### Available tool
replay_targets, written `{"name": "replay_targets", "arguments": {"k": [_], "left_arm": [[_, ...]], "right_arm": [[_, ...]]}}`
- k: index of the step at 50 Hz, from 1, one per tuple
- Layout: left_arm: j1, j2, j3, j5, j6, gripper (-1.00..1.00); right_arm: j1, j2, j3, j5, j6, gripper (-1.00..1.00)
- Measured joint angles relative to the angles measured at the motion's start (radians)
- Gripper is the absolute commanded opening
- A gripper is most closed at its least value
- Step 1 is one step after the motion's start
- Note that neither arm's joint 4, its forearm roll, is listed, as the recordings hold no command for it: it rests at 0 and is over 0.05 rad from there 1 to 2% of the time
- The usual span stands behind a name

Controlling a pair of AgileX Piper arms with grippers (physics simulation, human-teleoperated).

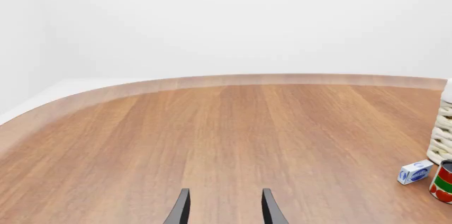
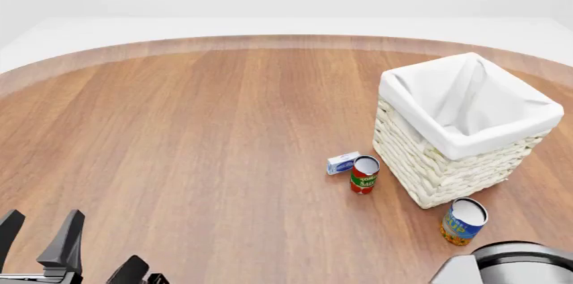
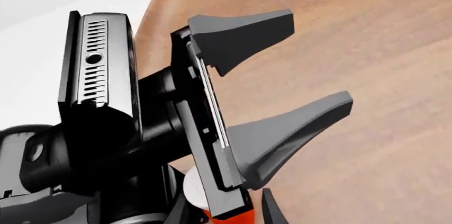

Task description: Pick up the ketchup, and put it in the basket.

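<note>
In the front view, the left gripper [image 2: 40,227] is seen nearest, low at the left, with its two dark fingers spread wide apart and nothing between them. A grey round part of the right arm [image 2: 506,264] is seen low at the right. In the right wrist view, the right gripper [image 3: 226,211] is plainly seen up close. A small bit of the red-orange ketchup [image 3: 219,218] with its white cap is seen just beside one dark fingertip [image 3: 270,205]. It cannot be told if the bottle is pinched.

Farther off, a blue-and-yellow can [image 2: 463,221] is stood upright near the basket [image 2: 439,163]. A red-and-green can [image 2: 363,174] and a little white-and-blue box [image 2: 342,162] are placed beside each other. Their writing is too small to be read. Inside the basket only white cloth is seen.
</note>
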Motion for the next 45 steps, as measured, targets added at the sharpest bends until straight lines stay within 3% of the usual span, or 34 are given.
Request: {"name": "replay_targets", "arguments": {"k": [23,24,45], "left_arm": [[0.000,0.000,0.000,0.000,0.000,1.00],[0.000,0.000,0.000,0.000,0.000,1.00],[0.000,0.000,0.000,0.000,0.000,1.00]], "right_arm": [[0.004,0.075,-0.046,0.013,0.009,1.00],[0.003,0.076,-0.046,0.012,0.008,-1.00],[-0.017,0.059,-0.026,-0.010,-0.016,-1.00]]}}
